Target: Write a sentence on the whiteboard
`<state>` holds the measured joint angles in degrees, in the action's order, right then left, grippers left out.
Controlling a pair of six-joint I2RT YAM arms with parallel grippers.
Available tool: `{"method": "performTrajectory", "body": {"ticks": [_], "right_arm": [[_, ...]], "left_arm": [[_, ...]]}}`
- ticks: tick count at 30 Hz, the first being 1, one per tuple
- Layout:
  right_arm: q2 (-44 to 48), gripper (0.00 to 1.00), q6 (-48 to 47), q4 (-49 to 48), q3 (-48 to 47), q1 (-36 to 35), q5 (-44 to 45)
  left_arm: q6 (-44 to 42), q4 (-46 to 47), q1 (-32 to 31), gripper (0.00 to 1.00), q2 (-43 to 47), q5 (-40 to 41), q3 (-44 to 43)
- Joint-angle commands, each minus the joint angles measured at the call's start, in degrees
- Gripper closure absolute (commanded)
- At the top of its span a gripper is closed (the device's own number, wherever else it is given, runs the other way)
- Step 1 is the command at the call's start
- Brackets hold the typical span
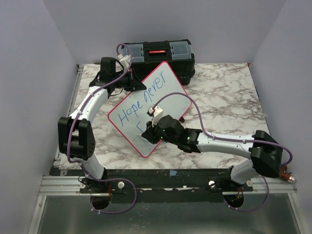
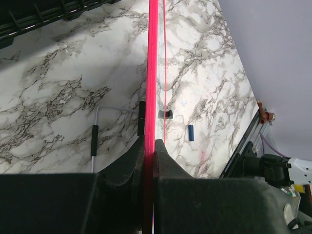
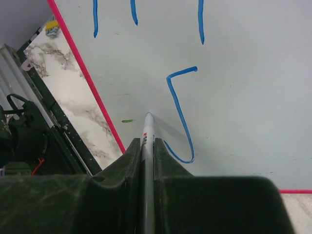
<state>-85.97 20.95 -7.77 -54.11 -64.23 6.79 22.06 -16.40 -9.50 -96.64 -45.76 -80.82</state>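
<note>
The whiteboard [image 1: 146, 105], white with a red-pink frame, stands tilted on the marble table with "Hope never" and a started letter in blue. My left gripper [image 1: 130, 83] is shut on its upper left frame edge, seen edge-on as a red strip [image 2: 152, 73] in the left wrist view. My right gripper [image 1: 150, 130] is shut on a white marker [image 3: 147, 134] whose tip meets the board face [image 3: 234, 97] beside a blue S-like stroke [image 3: 179, 112].
A black toolbox [image 1: 158, 56] stands behind the board. A blue marker cap [image 2: 191, 132] and the board's wire stand [image 2: 95, 134] lie on the marble table [image 1: 219, 97]. The metal front rail [image 1: 161, 183] runs along the near edge.
</note>
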Motion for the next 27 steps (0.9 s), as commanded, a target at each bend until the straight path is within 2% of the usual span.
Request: {"method": "performTrajectory", "body": {"ticks": [1,27], "right_arm": [[-1.65,0.99,-0.57,0.26,-1.18,0.04,5.7],[-1.83,0.99,0.81,3.66,-2.27,0.01,14.99]], "left_arm": [[-3.69,0.59,-0.7,1.0,1.17,1.81,0.23],[-4.04,0.31,-0.83,1.0,0.93,2.16,0.0]]}}
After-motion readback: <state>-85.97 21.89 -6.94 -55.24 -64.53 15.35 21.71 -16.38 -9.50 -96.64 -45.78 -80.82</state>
